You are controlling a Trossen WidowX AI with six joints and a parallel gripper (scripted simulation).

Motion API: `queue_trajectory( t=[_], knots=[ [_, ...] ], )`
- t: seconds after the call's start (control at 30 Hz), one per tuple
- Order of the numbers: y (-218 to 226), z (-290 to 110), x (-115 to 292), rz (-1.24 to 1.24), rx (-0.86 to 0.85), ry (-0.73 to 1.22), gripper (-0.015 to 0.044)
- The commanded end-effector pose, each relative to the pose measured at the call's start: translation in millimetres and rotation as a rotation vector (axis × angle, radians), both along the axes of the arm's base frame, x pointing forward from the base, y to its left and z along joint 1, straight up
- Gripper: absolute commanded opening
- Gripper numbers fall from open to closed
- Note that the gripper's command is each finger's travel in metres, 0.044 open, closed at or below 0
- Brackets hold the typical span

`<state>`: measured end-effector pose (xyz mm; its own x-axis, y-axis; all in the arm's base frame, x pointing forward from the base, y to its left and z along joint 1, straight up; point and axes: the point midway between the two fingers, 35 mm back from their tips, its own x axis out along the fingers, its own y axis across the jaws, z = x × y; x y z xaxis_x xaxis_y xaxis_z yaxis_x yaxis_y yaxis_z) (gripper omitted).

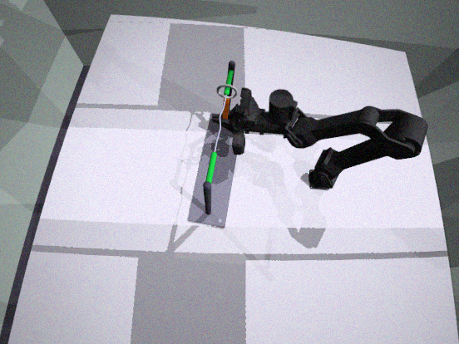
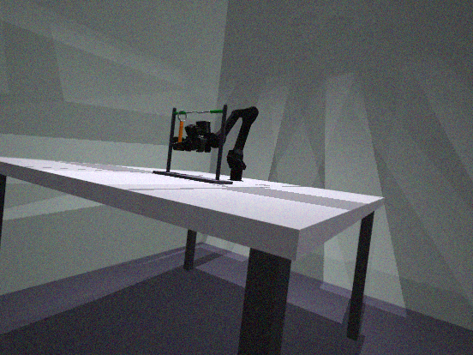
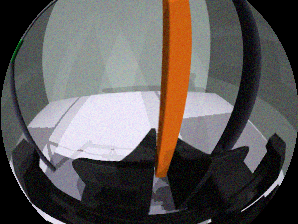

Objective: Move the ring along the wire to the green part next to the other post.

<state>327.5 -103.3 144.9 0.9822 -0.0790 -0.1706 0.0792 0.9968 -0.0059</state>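
A white table [image 2: 240, 216] with dark legs stood in a grey-green room. On it, a black robot arm [image 1: 357, 129] reached from its base [image 1: 322, 176] toward a wire stand. The stand had a flat grey base plate [image 1: 214, 203] and two dark upright posts, one at the far end [image 1: 231, 66] and one at the near end [image 1: 207, 197]. A wire ran between the post tops, green beside each post [image 1: 229, 76] [image 1: 211, 166] and thin grey in the middle [image 1: 219, 135].

A silver ring [image 1: 226, 90] hung on the far green part, close to the far post, with the wire passing through it. Its orange handle [image 3: 173, 76] hung down from the ring, nearly upright. The gripper [image 1: 226, 119] was pinched on the lower end of that handle, its dark fingers pressed against both sides in the wrist view.
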Motion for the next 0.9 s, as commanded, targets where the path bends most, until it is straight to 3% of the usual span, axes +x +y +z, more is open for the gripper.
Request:
queue_trajectory(
  t=[0.0, 0.87],
  knots=[
    [-2.2, 9.7, 1.1, -0.004, -0.005, -0.01, -0.015],
    [-2.9, 13.7, 0.9, -0.006, -0.006, -0.01, -0.015]
  ],
)
